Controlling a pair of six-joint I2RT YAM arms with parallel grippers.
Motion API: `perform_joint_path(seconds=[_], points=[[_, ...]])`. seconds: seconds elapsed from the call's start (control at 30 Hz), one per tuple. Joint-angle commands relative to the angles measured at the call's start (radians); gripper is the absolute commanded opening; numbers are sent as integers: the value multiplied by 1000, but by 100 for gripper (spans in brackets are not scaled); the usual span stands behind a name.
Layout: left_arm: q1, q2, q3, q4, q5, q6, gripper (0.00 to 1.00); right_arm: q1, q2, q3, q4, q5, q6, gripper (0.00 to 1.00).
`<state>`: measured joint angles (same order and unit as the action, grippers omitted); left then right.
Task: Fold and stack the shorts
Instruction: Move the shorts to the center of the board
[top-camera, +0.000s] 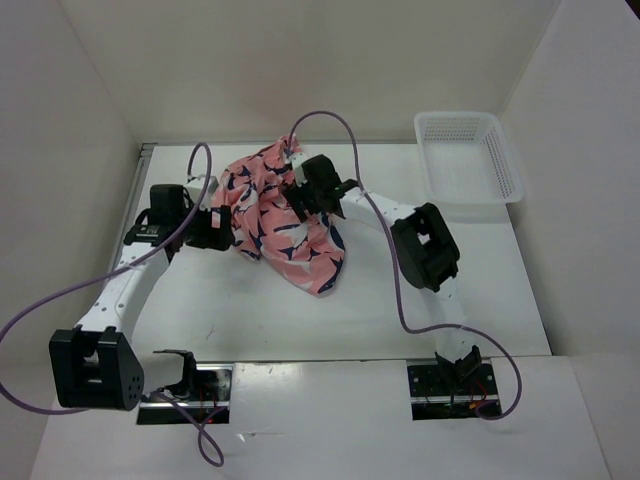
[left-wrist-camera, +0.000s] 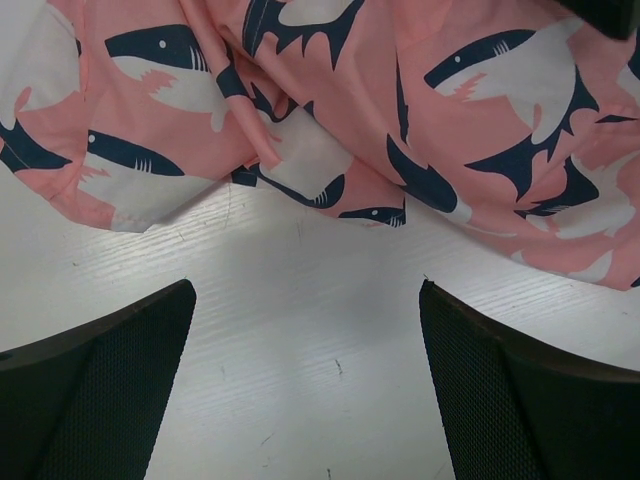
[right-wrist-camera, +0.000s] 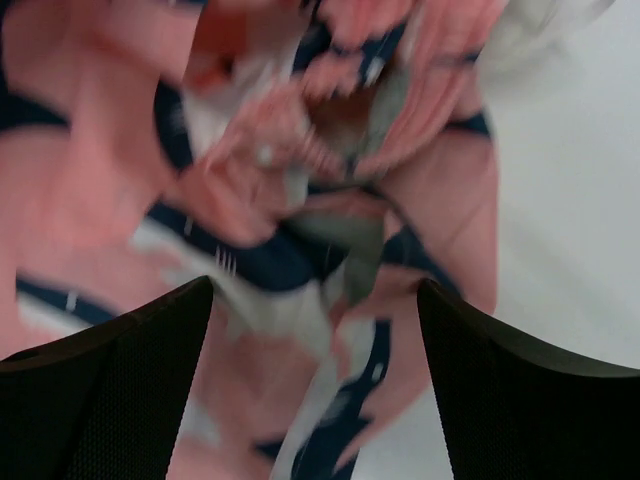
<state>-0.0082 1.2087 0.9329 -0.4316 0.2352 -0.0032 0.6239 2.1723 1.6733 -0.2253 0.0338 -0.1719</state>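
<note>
The crumpled shorts (top-camera: 285, 228) slanted from far-left toward the near-right corner, with the open left gripper (top-camera: 216, 228) just beside their left hem and the open right gripper (top-camera: 300, 196) above them.

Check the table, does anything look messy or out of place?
Only the shorts: they lie crumpled in a bunched heap mid-table, not flat or folded. The white basket sits upright at the far right corner. Nothing spilled or damaged shows.
</note>
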Motion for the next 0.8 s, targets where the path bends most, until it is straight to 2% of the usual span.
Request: perform_joint_path(seconds=[0.0, 0.17, 0.37, 0.53, 0.63, 0.7, 0.77], points=[[-3, 46, 52, 14, 3, 3, 99, -18, 82, 192, 141, -23, 92, 87], [-3, 86, 70, 14, -30, 3, 99, -18, 191, 357, 132, -14, 221, 86], [-3, 120, 80, 14, -66, 3, 99, -18, 224, 316, 110, -81, 290, 86], [-3, 129, 80, 14, -79, 3, 99, -18, 233, 281, 101, 46, 356, 86], [-3, 129, 70, 14, -70, 3, 99, -18, 260, 316, 81, 46, 356, 86], [-3, 129, 70, 14, -70, 3, 99, -18, 291, 350, 49, 46, 365, 82], [-3, 129, 70, 14, -70, 3, 99, -18, 302, 373, 38, 57, 365, 74]])
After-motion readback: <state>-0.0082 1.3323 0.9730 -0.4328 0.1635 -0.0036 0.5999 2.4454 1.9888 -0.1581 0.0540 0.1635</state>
